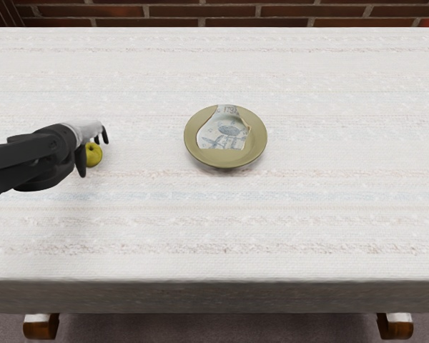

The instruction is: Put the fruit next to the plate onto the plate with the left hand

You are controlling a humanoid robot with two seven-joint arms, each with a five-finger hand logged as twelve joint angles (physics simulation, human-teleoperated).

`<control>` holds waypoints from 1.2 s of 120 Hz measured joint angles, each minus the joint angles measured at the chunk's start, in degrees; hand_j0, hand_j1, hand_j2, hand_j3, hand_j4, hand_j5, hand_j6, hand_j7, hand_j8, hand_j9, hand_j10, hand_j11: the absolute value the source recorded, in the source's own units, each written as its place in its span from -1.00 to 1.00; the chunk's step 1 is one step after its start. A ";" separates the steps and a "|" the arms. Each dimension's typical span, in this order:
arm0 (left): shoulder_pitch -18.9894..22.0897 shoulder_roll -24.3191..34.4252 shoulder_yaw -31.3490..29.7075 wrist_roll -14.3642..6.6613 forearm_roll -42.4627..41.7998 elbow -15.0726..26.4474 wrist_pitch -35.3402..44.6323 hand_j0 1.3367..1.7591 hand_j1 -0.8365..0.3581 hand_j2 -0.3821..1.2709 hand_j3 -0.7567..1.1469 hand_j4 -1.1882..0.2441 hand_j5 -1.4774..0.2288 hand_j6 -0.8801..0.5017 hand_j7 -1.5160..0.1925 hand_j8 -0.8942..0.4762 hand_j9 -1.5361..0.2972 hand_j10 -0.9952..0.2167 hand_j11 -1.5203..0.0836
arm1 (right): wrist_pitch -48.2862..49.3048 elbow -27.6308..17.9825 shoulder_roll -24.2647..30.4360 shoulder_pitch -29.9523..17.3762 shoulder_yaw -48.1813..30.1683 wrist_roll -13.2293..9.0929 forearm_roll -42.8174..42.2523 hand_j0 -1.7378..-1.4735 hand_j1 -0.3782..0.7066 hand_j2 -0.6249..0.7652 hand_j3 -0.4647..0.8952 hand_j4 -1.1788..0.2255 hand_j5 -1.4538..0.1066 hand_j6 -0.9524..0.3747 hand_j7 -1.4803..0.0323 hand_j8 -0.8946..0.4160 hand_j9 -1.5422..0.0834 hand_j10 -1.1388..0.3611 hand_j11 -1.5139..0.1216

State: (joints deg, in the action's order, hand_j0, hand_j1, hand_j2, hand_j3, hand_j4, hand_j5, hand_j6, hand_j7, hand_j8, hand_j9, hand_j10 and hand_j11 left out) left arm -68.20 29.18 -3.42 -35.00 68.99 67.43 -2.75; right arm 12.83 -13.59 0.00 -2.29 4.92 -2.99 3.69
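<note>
A small yellow-green fruit (94,153) lies on the table well to the left of the plate. The plate (251,152) is olive-rimmed with a blue and white pattern in its middle, and nothing lies on it. My left hand (91,145) comes in from the left edge on a dark arm and hovers right at the fruit. Its fingers (80,166) are spread around the fruit, the thumb hanging down on its left and the other fingertips above it. I cannot see them closing on it. The hand hides part of the fruit's left side.
The table (307,214) has a pale woven cloth and runs across the whole view. A brick wall (214,13) stands behind its far edge. Two wooden feet (41,325) show under the front edge.
</note>
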 joint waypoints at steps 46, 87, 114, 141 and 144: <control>0.15 0.09 -0.85 0.00 0.10 -0.35 0.05 0.52 0.03 -0.41 -0.20 -0.02 0.01 -0.38 0.04 -0.40 -0.01 -0.16 0.12 | 0.00 0.00 0.00 0.00 0.00 0.00 0.00 -0.40 -0.92 -0.10 -0.32 0.66 0.84 0.42 0.94 0.35 0.88 0.50 0.83; 0.43 0.70 -0.95 0.00 0.20 -0.49 0.07 0.51 -0.06 -0.17 -0.20 -0.22 -0.19 -0.46 -0.17 -0.41 -0.21 -0.37 -0.12 | 0.00 0.00 0.00 0.00 0.00 0.00 0.00 -0.40 -0.92 -0.10 -0.32 0.66 0.84 0.42 0.94 0.35 0.88 0.50 0.83; 0.36 1.23 -0.95 0.03 -0.30 -0.80 -0.03 0.50 -0.14 -0.08 -0.20 -0.28 -0.32 -0.34 -0.28 -0.30 -0.32 -0.45 -0.24 | 0.00 0.00 0.00 0.00 0.00 0.00 0.00 -0.40 -0.92 -0.10 -0.32 0.66 0.84 0.42 0.94 0.35 0.88 0.50 0.83; -0.77 1.41 -0.66 0.04 -1.45 -1.46 -0.09 0.49 -0.17 -0.02 -0.20 -0.26 -0.42 -0.29 -0.36 -0.27 -0.39 -0.53 -0.33 | 0.00 -0.02 0.00 0.00 0.00 0.00 0.00 -0.40 -0.92 -0.10 -0.32 0.66 0.84 0.42 0.94 0.35 0.88 0.50 0.83; -1.12 1.41 -0.60 0.03 -2.01 -1.49 -0.13 0.49 -0.17 -0.02 -0.20 -0.25 -0.43 -0.28 -0.37 -0.27 -0.39 -0.54 -0.33 | 0.00 -0.02 0.00 0.00 0.00 0.00 0.00 -0.40 -0.92 -0.10 -0.32 0.66 0.84 0.42 0.94 0.35 0.88 0.50 0.83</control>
State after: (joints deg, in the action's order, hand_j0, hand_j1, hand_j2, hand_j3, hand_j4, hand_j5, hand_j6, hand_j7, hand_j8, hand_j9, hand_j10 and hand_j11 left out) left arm -69.32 30.59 -4.03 -34.97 66.98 65.95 -2.88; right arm 12.83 -13.61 0.00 -2.29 4.92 -2.99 3.69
